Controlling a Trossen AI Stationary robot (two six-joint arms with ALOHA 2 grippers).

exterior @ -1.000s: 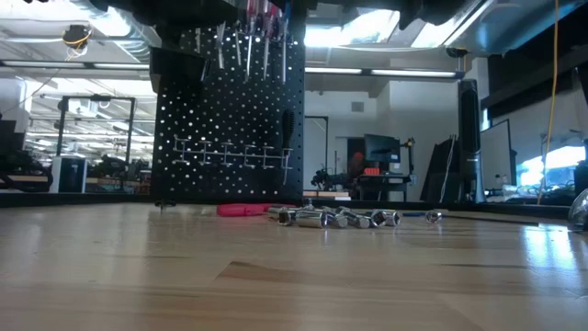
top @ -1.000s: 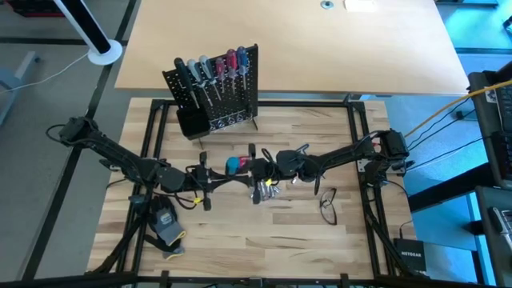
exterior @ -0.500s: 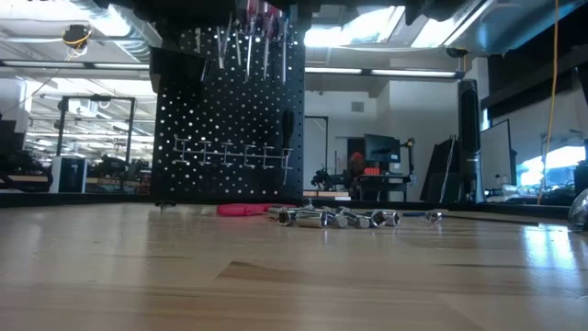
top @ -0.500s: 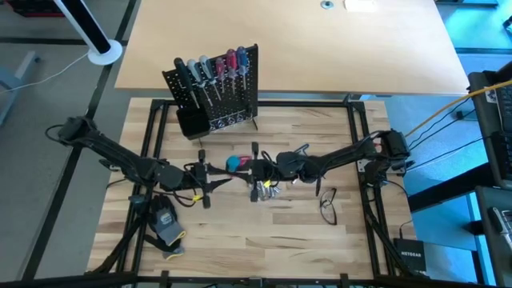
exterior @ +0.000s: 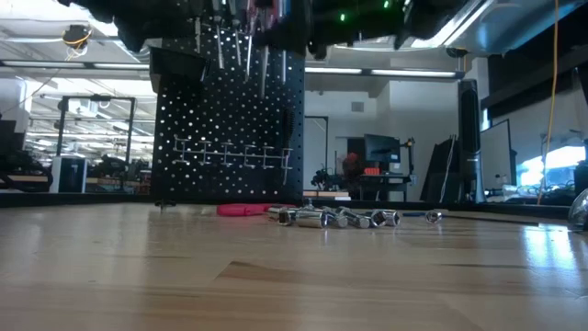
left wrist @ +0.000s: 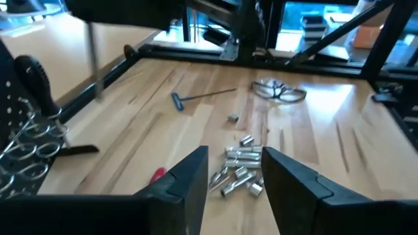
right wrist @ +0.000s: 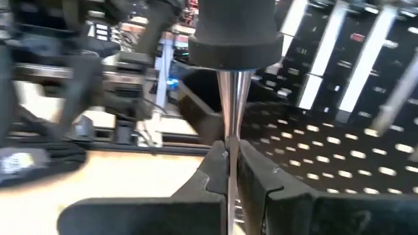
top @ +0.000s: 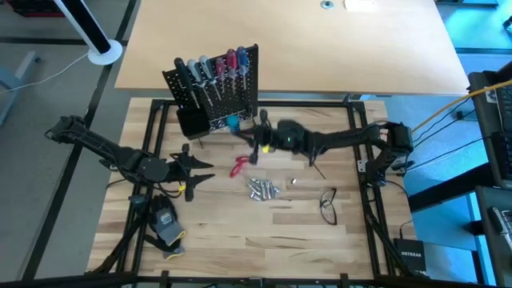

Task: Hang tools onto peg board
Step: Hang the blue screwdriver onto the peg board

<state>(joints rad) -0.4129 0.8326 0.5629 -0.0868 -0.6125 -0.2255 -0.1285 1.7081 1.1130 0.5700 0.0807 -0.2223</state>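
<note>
1. Peg board (top: pixel 216 92) stands upright at the far edge of the tabletop (top: pixel 280 232), a row of screwdrivers (top: pixel 210 68) hung along its top (red, grey and black handles) and a black bin (top: pixel 191 122) at its lower corner.
2. Right tool (top: pixel 250 138) sits just in front of the board's lower edge, fingers (right wrist: pixel 215 171) pinched on the steel shaft of a blue-handled screwdriver (top: pixel 232 122) — the shaft runs straight up between them in the right wrist view.
3. Left tool (top: pixel 197 168) hovers high over the tabletop, well short of the board, fingers (left wrist: pixel 189 179) parted and holding nothing.
4. Between the two tools lie red-handled pliers (top: pixel 238 166); just beyond the left tool — a cluster of silver bits (top: pixel 262 188).
</note>
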